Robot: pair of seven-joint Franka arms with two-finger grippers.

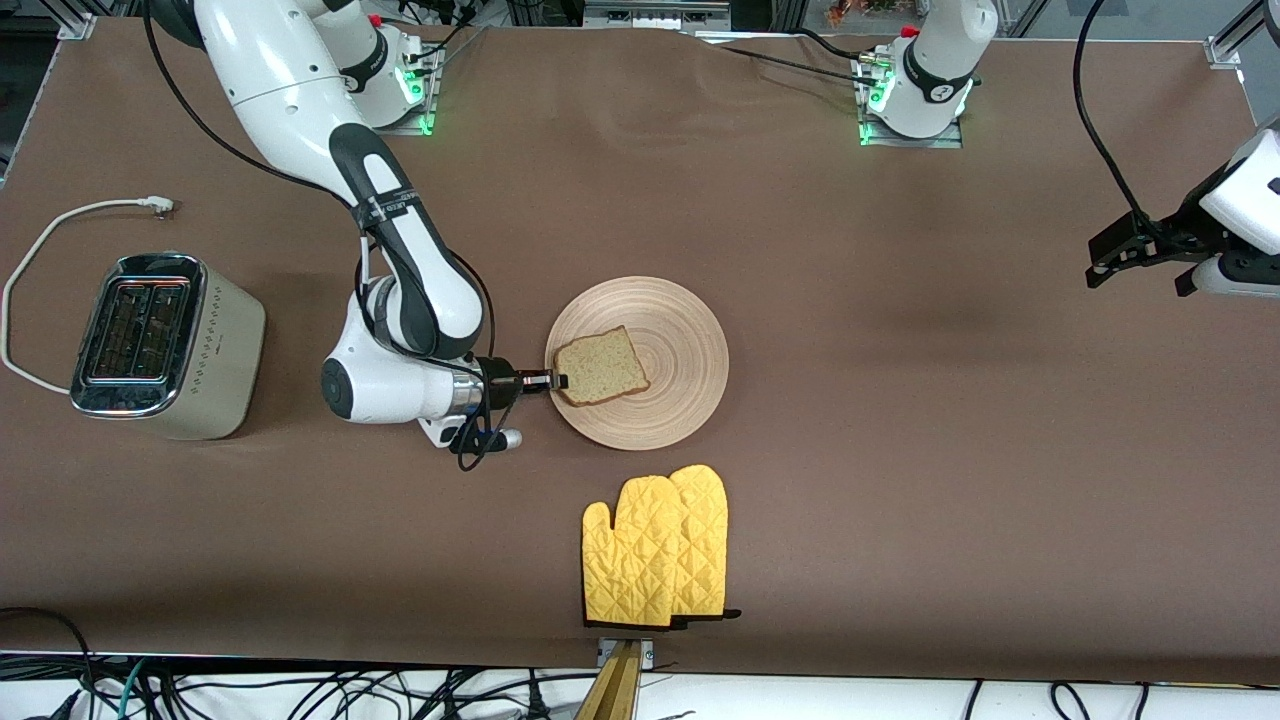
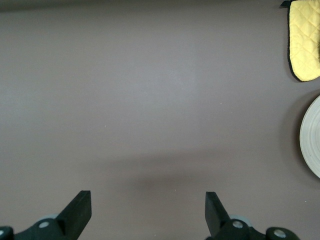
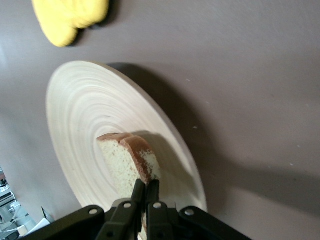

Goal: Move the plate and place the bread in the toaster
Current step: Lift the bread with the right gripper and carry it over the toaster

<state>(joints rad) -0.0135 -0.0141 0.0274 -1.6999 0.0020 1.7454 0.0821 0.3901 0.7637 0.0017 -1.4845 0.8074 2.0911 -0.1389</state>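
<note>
Gripping bread point(image 1: 601, 368), no legible writing

Your right arm reaches down from its base and bends low at the plate point(image 1: 637, 362), wrist turned sideways; the right gripper point(image 1: 556, 380) has its fingers pinched together on the bread point(image 1: 600, 366) edge over the plate's rim. Your left arm waits well clear of the plate (toward its own end), left gripper point(image 2: 148, 210) spread wide.

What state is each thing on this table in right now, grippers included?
Bread: on the plate, edge pinched by the right gripper.
Plate: flat on the table.
Toaster: slots empty, unplugged.
Mitts: lying flat, stacked.
Right gripper: shut on the bread.
Left gripper: open, waiting over bare table.
</note>
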